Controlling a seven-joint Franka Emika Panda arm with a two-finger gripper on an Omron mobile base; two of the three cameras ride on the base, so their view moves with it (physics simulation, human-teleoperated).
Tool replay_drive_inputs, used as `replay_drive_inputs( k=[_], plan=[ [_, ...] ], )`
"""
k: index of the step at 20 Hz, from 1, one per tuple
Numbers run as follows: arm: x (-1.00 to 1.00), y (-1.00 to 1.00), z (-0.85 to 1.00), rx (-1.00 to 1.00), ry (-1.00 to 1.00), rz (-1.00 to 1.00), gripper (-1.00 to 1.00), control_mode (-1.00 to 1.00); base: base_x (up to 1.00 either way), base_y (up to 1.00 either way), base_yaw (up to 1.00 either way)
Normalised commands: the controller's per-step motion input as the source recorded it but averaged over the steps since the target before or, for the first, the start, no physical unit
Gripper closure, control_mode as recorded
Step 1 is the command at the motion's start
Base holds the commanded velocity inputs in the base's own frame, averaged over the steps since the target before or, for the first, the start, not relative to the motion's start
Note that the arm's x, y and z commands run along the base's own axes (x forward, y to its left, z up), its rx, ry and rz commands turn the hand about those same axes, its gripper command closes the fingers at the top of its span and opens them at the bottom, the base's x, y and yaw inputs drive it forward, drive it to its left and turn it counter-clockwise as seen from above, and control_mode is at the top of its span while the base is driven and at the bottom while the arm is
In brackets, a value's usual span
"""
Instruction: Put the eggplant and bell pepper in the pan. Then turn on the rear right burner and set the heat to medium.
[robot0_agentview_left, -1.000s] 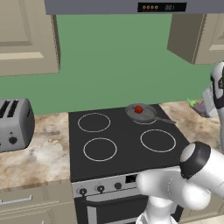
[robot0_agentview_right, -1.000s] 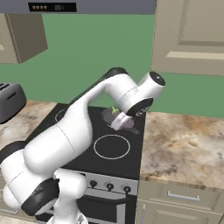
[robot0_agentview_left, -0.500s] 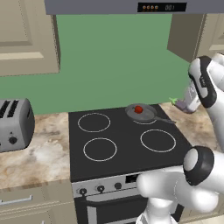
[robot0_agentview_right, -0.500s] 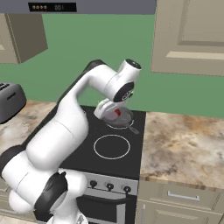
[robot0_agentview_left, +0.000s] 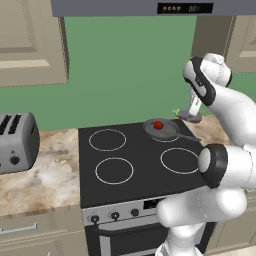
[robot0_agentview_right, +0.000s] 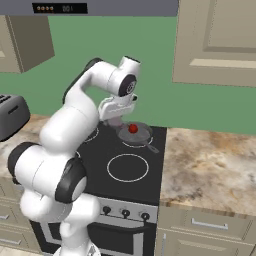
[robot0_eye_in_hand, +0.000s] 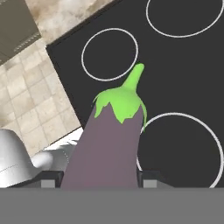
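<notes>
The grey pan (robot0_agentview_left: 167, 132) sits on the rear right burner (robot0_agentview_right: 141, 144) of the black stovetop, its thin handle pointing front-right. The red bell pepper (robot0_agentview_left: 158, 125) lies inside the pan (robot0_agentview_right: 139, 133). My gripper (robot0_agentview_left: 190, 115) is shut on the eggplant (robot0_eye_in_hand: 109, 144), which hangs in the air well above the stove, in front of the pan and still short of it. In the hand view the mauve eggplant fills the middle, its green stem pointing away, with a finger (robot0_eye_in_hand: 50, 177) on each side. From the right base, the gripper (robot0_agentview_right: 115, 119) hovers just left of the bell pepper (robot0_agentview_right: 132, 128).
A silver toaster (robot0_agentview_left: 15, 142) stands on the marble counter left of the stove. The stove knobs (robot0_agentview_left: 115, 215) line the front panel. The front right burner (robot0_agentview_left: 180, 160) is bare. Cabinets hang above on both sides, and a hood is overhead.
The arm has moved left and up over the stove, carrying the eggplant, which is still short of the pan. The pan and bell pepper have stayed put.
</notes>
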Motion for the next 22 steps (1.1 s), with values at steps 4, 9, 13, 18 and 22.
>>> replay_drive_inputs(
  k=[4,9,13,18,22],
  plan=[
    [0.42,0.16,-0.32,-0.08,0.13,-0.01,1.00,-1.00,0.00,0.00,0.00],
    [0.55,0.00,-0.58,-0.02,0.09,0.00,1.00,-1.00,0.00,0.00,0.00],
    [0.53,0.00,-0.53,0.00,0.02,0.00,1.00,-1.00,0.00,0.00,0.00],
    [0.56,0.00,-0.45,0.00,0.00,0.00,1.00,-1.00,0.00,0.00,0.00],
    [0.51,0.00,-0.35,0.00,0.00,0.00,1.00,-1.00,0.00,0.00,0.00]
  ],
)
